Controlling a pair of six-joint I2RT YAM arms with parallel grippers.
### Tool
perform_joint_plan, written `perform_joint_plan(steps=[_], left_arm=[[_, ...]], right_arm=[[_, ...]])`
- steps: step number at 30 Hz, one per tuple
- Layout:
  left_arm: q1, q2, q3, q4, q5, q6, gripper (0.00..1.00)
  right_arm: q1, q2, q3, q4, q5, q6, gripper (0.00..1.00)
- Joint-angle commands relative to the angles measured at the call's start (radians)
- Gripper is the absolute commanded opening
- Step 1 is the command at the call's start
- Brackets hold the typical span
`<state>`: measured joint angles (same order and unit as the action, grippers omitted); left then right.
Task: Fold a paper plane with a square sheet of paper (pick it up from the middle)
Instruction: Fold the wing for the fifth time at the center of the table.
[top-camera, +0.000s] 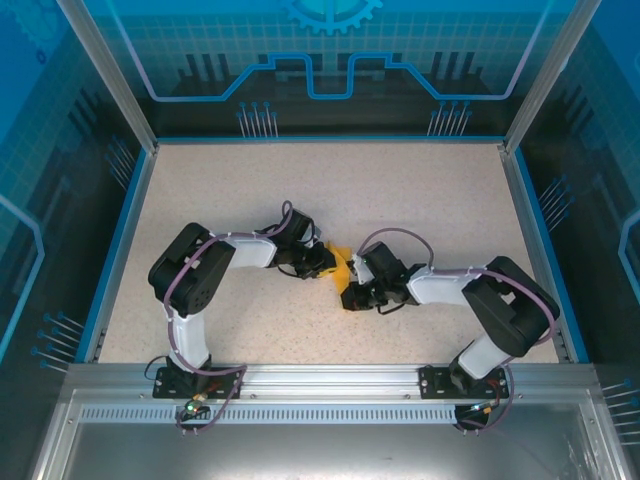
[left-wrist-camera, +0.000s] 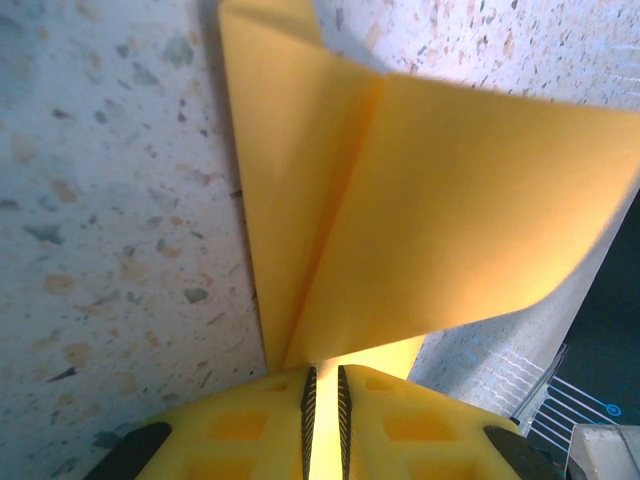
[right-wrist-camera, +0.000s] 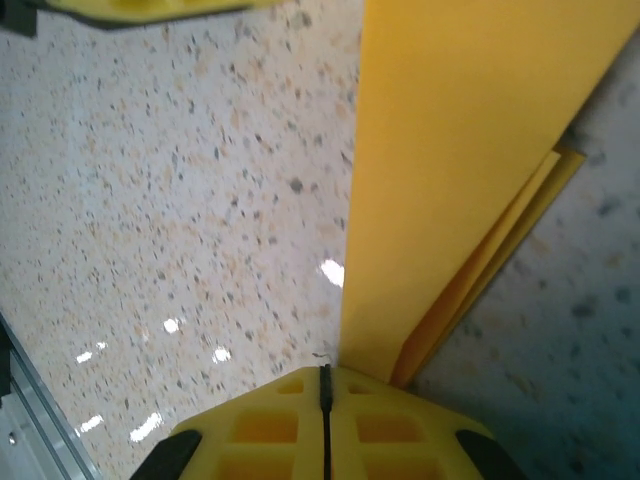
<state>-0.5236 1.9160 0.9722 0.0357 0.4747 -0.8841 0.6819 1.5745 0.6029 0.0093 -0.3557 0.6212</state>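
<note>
The square sheet of paper (top-camera: 343, 268) is orange-yellow, folded along creases, and lying low on the table with a flap raised, in the middle between both arms. My left gripper (top-camera: 328, 262) comes in from the left. In the left wrist view, the left gripper (left-wrist-camera: 323, 368) is shut on the paper (left-wrist-camera: 400, 200), which fans out above the tips in two creased flaps. My right gripper (top-camera: 352, 292) sits at the paper's near lower end. In the right wrist view, the right gripper (right-wrist-camera: 325, 367) is shut with a bare seam. The layered paper (right-wrist-camera: 450, 150) rises just beside its right fingertip.
The speckled beige table (top-camera: 300, 190) has a raised blue rim (top-camera: 118, 240) on the left, back and right. An aluminium rail (top-camera: 330, 378) with both arm bases runs along the near edge. Free tabletop lies behind and beside the grippers.
</note>
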Motion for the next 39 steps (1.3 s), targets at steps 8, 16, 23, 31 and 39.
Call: perform_joint_plan(steps=[8, 16, 23, 31, 39], left_arm=[[0.010, 0.081, 0.019, -0.159, -0.136, 0.013, 0.18], [0.008, 0.083, 0.057, -0.144, -0.084, 0.067, 0.18], [-0.021, -0.031, 0.025, 0.000, 0.036, 0.175, 0.20], [-0.053, -0.056, -0.040, 0.089, 0.047, 0.162, 0.20], [-0.056, -0.045, -0.048, 0.127, 0.063, 0.155, 0.20]], right_arm=[[0.021, -0.034, -0.067, -0.209, -0.022, -0.025, 0.08], [0.018, -0.043, -0.055, -0.227, 0.004, -0.029, 0.09], [0.015, -0.006, -0.025, -0.232, 0.032, -0.018, 0.08], [-0.010, 0.033, 0.020, -0.234, 0.038, -0.053, 0.09], [-0.047, 0.049, 0.073, -0.231, -0.010, -0.113, 0.09]])
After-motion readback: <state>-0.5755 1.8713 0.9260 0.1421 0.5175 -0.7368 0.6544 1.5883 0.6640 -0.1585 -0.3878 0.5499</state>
